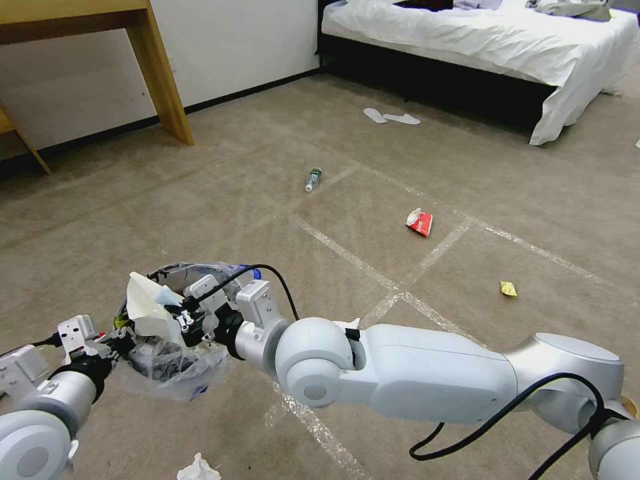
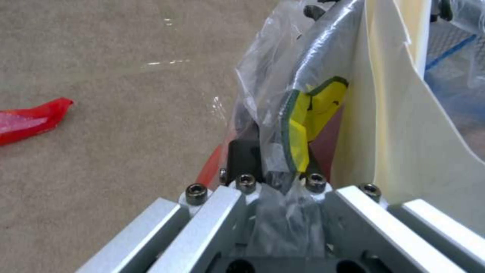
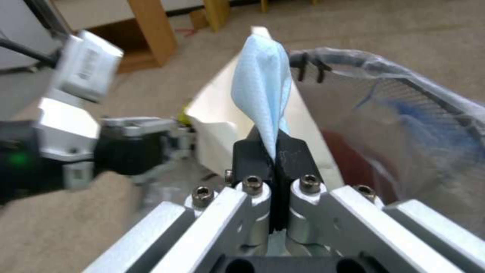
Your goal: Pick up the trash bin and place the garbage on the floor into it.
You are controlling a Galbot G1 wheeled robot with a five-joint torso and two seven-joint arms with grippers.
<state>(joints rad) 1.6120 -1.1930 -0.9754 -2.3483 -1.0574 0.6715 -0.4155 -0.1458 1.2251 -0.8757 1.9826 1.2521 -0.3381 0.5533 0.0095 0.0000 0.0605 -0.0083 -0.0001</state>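
1. Head view. Beige carpet floor [image 1: 220, 180] crossed by shiny tape lines runs from a wooden desk leg [image 1: 160, 73] at upper left to a white bed [image 1: 507, 40] at upper right. At lower left the trash bin [image 1: 175, 360] hangs off the floor, held by the left gripper [image 1: 115, 341] at its near rim. The right gripper [image 1: 175, 308] reaches over the bin mouth from the right, beside a white paper sheet [image 1: 143, 301] that stands up in the bin. Loose garbage remains: a bottle [image 1: 313, 179] at centre, a red wrapper [image 1: 420, 223] right of centre, a yellow scrap [image 1: 508, 289] farther right, and a tissue [image 1: 198, 469] at the bottom edge.

2. Left wrist view. Left gripper [image 2: 277, 167] is clamped narrow on the bin's rim and clear liner [image 2: 263, 76]. A yellow-and-green wrapper [image 2: 310, 113] lies pressed just inside the wall. A red scrap [image 2: 30, 119] lies on the carpet at left.
   - Risk: the hold takes in slippery liner; I judge the bin could tilt or slip and spill its load.

3. Right wrist view. Right gripper [image 3: 275, 151] is pinched tight on a light blue mask [image 3: 263, 91], which stands up from the fingertips, close against the paper sheet and over the bin's mouth.
   - Risk: the mask is light; on release it may cling to a finger [image 3: 295, 159] or catch on the upright sheet and slide out over the rim.
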